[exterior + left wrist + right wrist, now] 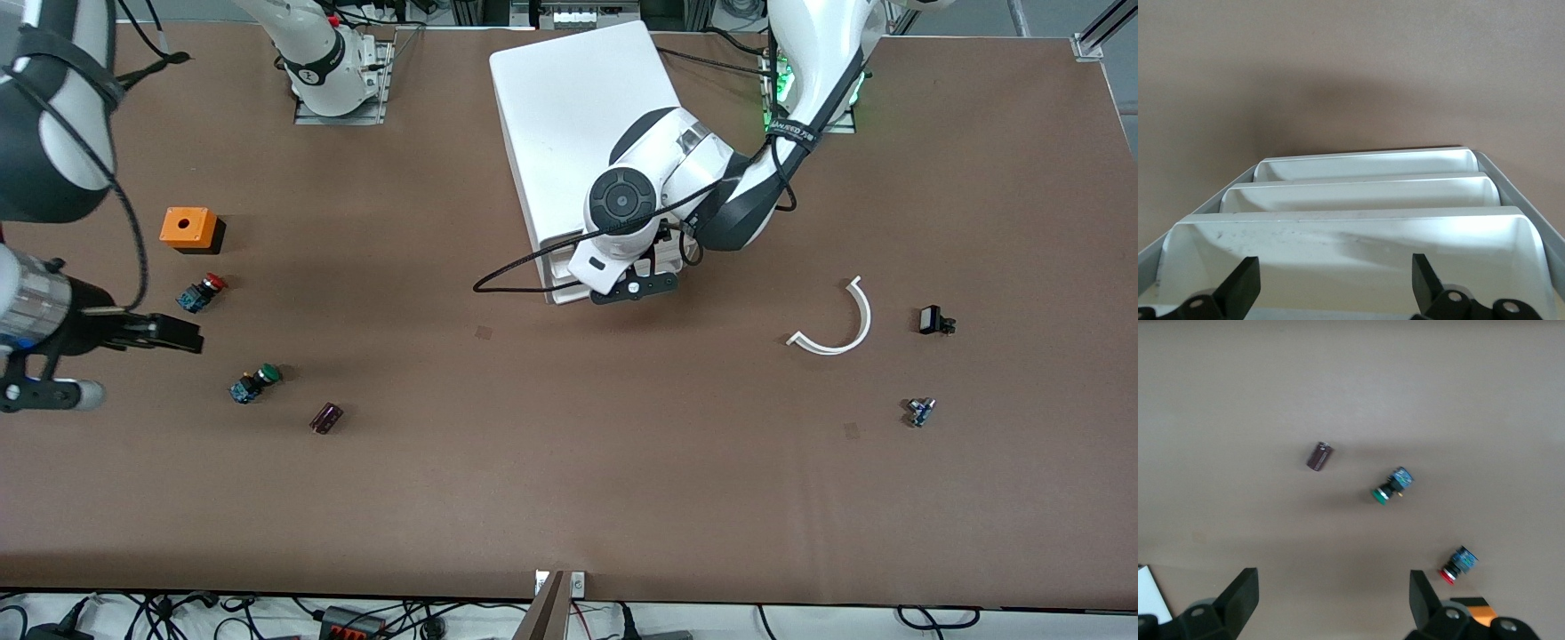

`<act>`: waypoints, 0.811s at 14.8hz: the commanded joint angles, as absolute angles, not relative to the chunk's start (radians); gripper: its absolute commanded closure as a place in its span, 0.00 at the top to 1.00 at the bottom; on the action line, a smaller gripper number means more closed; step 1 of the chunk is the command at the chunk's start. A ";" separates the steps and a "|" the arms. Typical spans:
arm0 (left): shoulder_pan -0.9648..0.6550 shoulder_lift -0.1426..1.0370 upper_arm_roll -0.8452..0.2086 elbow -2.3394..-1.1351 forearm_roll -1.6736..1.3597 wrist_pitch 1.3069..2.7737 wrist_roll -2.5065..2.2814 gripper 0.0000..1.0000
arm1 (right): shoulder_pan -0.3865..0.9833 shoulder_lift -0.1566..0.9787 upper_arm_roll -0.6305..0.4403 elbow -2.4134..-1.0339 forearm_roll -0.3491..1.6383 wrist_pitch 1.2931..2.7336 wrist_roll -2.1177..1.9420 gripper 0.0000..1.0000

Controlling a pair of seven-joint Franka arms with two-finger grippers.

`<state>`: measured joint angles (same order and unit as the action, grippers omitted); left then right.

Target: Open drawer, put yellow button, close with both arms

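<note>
Hands (636,286) (182,336) open; drawer (1351,250) empty.

you see a brown table top (569,498) under even light. along its edge nearest the front camera, black cables (160,613) lie on a pale floor. metal frame rails (1102,27) stand at one corner.

I see the white plastic cabinet's uppermost shallow tray drawer (1351,257), plain-fronted and empty inside, facing the table's front-camera edge, near mid-table. I cannot find the yellow button.
</note>
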<state>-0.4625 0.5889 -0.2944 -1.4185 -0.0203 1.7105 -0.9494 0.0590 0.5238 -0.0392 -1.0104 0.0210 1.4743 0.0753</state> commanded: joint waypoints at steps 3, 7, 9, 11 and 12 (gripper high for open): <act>-0.402 0.548 -0.310 -1.440 -0.026 1.687 -0.891 1.00 | -0.023 0.307 -0.012 -1.297 0.017 1.586 -0.015 1.00; -0.264 0.519 -0.302 -1.407 0.001 1.684 -0.755 1.00 | -0.048 0.201 -0.011 -1.425 0.014 1.652 -0.081 1.00; -0.191 0.482 -0.307 -1.407 0.067 1.657 -0.646 1.00 | -0.046 0.189 -0.012 -1.422 0.000 1.640 -0.086 1.00; -0.112 0.451 -0.304 -1.404 0.104 1.625 -0.505 1.00 | -0.038 0.173 -0.012 -1.428 -0.011 1.629 -0.087 1.00; -0.071 0.433 -0.304 -1.404 0.109 1.621 -0.433 1.00 | -0.034 0.170 -0.012 -1.431 -0.015 1.625 -0.087 1.00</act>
